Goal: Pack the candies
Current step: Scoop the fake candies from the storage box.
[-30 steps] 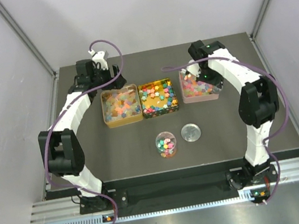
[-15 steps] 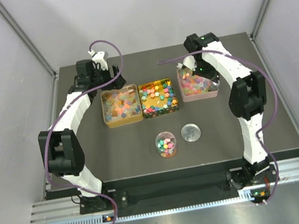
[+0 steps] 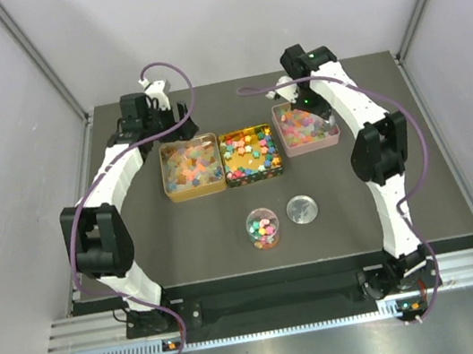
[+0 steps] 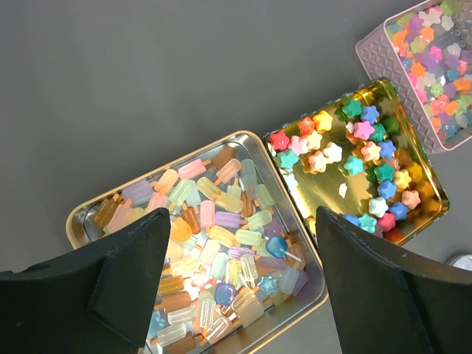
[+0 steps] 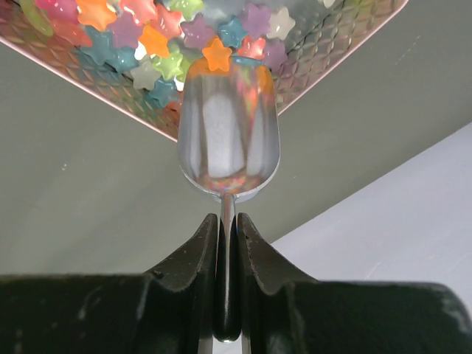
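Dark table (image 3: 184, 240) carries everything. Left arm (image 3: 118, 174) reaches to the far left, right arm (image 3: 376, 144) to the far right.

3 trays sit in a row at the far middle:
- Silver tin (image 4: 74, 221) on the left, touching the gold tin (image 4: 332, 193) in the middle.
- Pink tray (image 4: 371, 57) on the right, just beside the gold tin and turned at an angle to it.

Clear round jar (image 3: 262, 229) stands nearer the bases, upright and open. Round silver lid (image 3: 302, 210) lies flat just to its right, apart from it.

Left end effector (image 4: 242, 221) hangs over the silver tin, fingers spread wide, holding nothing.

Right end effector (image 5: 228, 221) is clamped tight on the thin handle of a metal scoop (image 5: 228, 140). Scoop bowl points into the pink tray, its front edge at the tray's wall among the stars. Cannot tell if the scoop carries any load; only its shiny back shows.

Candies (image 4: 221, 221) sit in all 4 containers:
- Silver tin: pale popsicle shapes, piled full.
- Gold tin: bright stars, with bare floor showing.
- Pink tray: stars.
- Jar: mixed colours, partly filled.
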`<state>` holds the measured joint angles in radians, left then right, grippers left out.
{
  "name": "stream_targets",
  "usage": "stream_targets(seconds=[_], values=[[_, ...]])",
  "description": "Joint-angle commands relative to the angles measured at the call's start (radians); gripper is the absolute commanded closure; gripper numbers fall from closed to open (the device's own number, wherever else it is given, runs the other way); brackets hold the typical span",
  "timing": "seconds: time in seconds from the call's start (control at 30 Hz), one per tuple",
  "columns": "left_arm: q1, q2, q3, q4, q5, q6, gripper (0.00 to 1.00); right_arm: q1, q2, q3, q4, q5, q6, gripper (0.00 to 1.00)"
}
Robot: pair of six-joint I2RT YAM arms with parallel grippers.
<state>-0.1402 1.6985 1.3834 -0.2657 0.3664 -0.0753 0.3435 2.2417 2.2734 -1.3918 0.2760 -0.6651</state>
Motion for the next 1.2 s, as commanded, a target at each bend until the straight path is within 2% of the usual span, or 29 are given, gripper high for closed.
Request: stream_targets(seconds=[0.0, 0.13, 0.5, 0.63, 0.87, 1.07, 1.17], values=[[-0.009, 0.009, 0.058, -0.004, -0.007, 0.014, 0.16, 0.029, 0.001, 0.008, -0.079, -0.060, -0.034, 1.00], [-0.012, 0.029, 0.094, -0.027, -0.006, 0.035, 0.16, 0.028, -0.057, -0.003, -0.069, 0.035, -0.112, 1.00], [0.028, 0.091, 0.123, -0.053, -0.073, 0.058, 0.17, -0.066, -0.071, -0.072, 0.244, 0.100, -0.421, 1.00], [0.030, 0.119, 0.140, -0.038, -0.084, 0.037, 0.17, -0.067, -0.065, -0.091, 0.316, 0.100, -0.475, 1.00], [0.036, 0.158, 0.203, -0.035, -0.012, -0.010, 0.17, -0.014, -0.014, -0.111, 0.393, 0.126, -0.521, 1.00], [0.048, 0.118, 0.145, -0.006, 0.006, -0.047, 0.17, 0.045, -0.057, -0.259, 0.488, 0.105, -0.606, 1.00], [0.048, 0.084, 0.118, -0.001, -0.043, -0.029, 0.17, 0.069, -0.117, -0.388, 0.555, 0.092, -0.677, 1.00]])
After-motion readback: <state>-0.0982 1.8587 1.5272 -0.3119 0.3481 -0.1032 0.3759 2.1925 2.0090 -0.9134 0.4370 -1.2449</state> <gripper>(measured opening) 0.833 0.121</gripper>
